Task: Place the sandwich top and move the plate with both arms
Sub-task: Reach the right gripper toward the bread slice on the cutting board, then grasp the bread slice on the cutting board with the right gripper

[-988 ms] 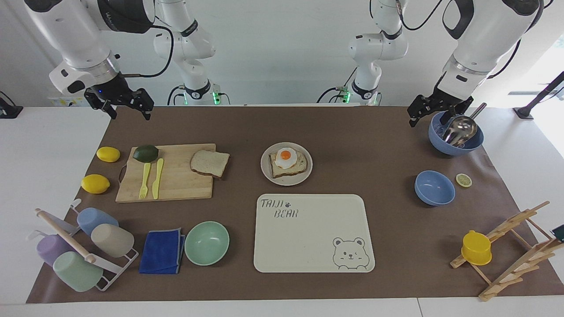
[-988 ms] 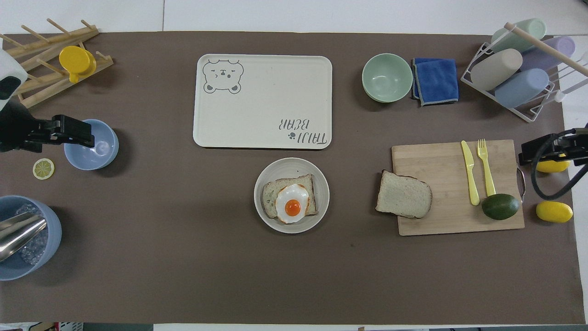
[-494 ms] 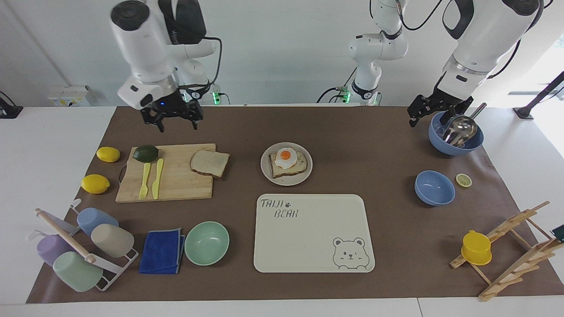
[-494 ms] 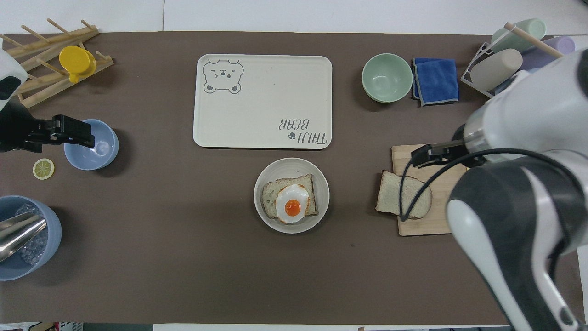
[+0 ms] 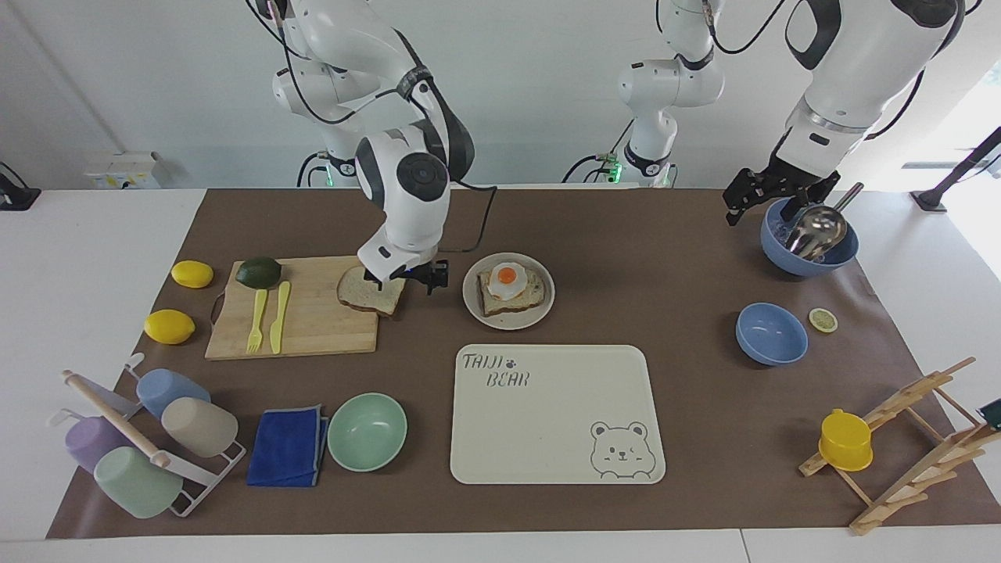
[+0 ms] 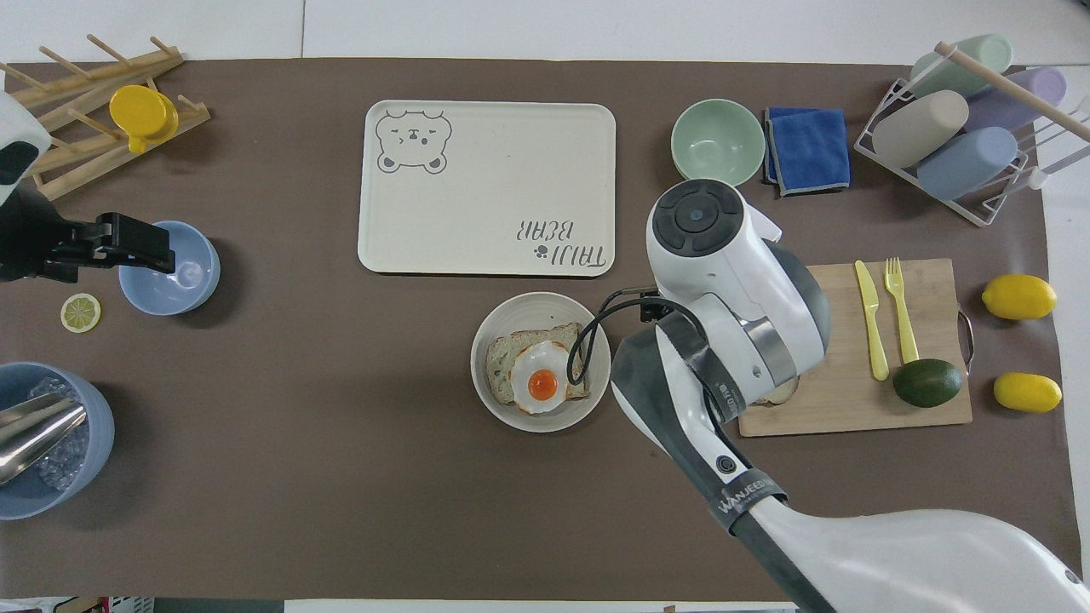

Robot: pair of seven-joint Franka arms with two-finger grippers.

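Light brown bread, the sandwich top (image 5: 371, 291), lies on the corner of the wooden cutting board (image 5: 305, 313) nearest the plate (image 5: 508, 291), overhanging the board's edge. My right gripper (image 5: 405, 275) sits low over that slice, at its end toward the plate; my fingers stand wide open, but I cannot tell whether they touch the crust. The plate holds the egg-topped slice (image 5: 510, 288) and lies between the board and my left arm's end of the table, just nearer the robots than the bear tray (image 5: 557, 414). I judge this the reach for the top slice. Next I need a secure pinch, then a lift. My left gripper (image 5: 770, 191) waits beside the small empty blue bowl.
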